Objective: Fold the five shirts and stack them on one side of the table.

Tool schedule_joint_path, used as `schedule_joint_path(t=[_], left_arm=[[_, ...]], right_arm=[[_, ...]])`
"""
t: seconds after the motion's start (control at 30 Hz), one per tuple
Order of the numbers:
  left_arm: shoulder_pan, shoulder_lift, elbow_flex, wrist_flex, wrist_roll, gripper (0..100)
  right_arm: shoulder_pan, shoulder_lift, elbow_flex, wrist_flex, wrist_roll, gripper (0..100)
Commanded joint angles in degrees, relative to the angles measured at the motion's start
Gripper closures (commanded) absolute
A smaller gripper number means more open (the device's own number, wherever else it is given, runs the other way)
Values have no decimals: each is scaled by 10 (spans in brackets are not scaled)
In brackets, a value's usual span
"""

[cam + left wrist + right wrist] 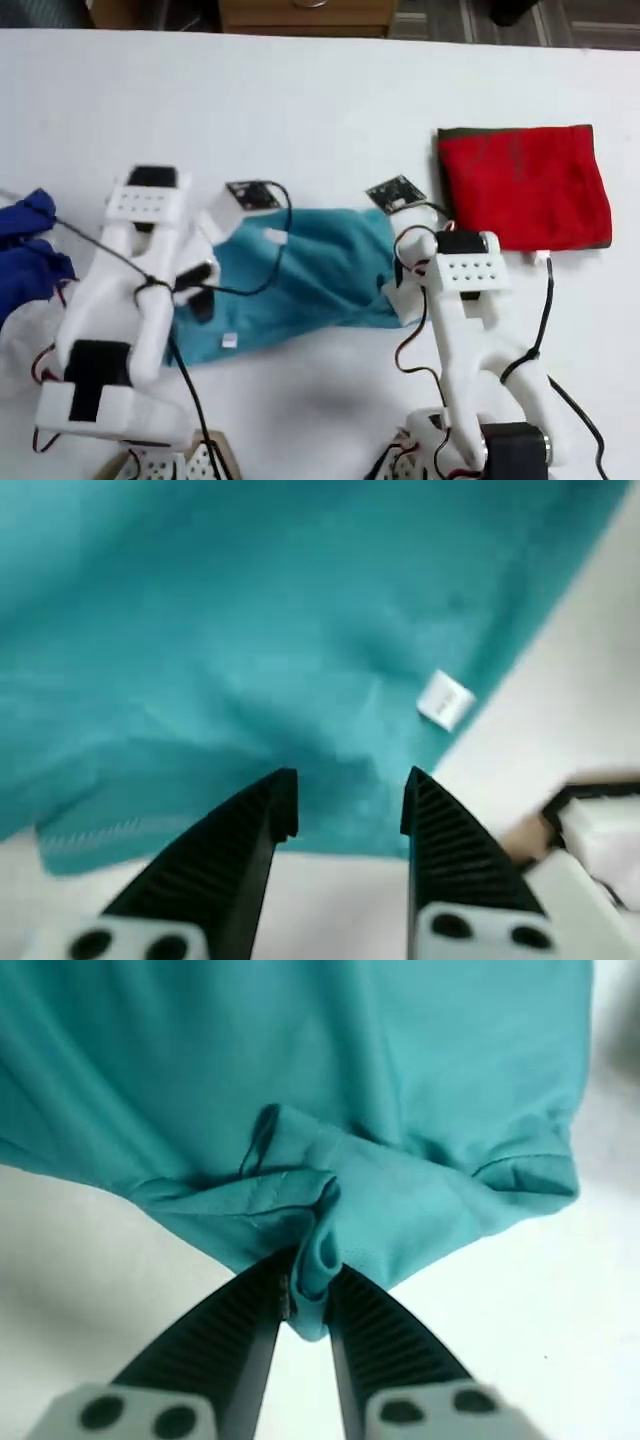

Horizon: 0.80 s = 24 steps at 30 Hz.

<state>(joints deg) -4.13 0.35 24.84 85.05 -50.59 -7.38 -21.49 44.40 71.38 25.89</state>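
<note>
A teal shirt (300, 275) lies spread and rumpled across the middle of the table between the two arms. My left gripper (345, 805) is open, its fingers just above the shirt's edge, close to a small white tag (445, 700). In the high view this left gripper (200, 285) is at the shirt's left end. My right gripper (308, 1295) is shut on a bunched fold of the teal shirt (330, 1140), and it sits at the shirt's right end (400, 275). A folded red shirt (525, 185) lies at the back right.
A crumpled dark blue shirt (25, 250) sits at the table's left edge. Cables (260, 285) from the left arm trail over the teal shirt. The white tabletop (300, 110) stretches behind the arms. Wooden furniture (305, 15) stands beyond the far edge.
</note>
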Motion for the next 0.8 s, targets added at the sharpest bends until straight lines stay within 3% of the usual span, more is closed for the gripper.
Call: schedule_joint_path(t=[0.0, 0.27, 0.57, 0.63, 0.7, 0.77], left_arm=[[12, 9, 52, -68, 10, 809], [47, 17, 111, -71, 7, 806], [30, 17, 158, -131, -22, 810], [34, 13, 157, -127, -21, 858], [34, 11, 149, -111, -21, 972], [34, 11, 131, -84, -21, 961]], right_arm=[[7, -22, -2, -5, 0, 981], [7, -18, -1, -5, 0, 981], [7, -18, -1, -4, 0, 981], [7, -21, 6, -6, 0, 981], [7, -22, 14, -7, 0, 981], [7, -18, 14, -7, 0, 981]])
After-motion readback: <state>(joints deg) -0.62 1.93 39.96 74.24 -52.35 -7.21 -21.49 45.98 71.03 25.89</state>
